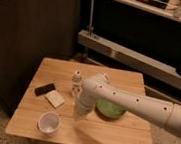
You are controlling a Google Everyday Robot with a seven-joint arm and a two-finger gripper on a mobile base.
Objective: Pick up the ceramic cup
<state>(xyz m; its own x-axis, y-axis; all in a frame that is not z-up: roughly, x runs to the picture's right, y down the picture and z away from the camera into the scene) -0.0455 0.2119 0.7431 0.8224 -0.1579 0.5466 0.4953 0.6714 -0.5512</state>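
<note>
Workshop-type rm, metal rack (136,55), dark cabinet (34,33), wood table (120,135), jaws low over table.
</note>
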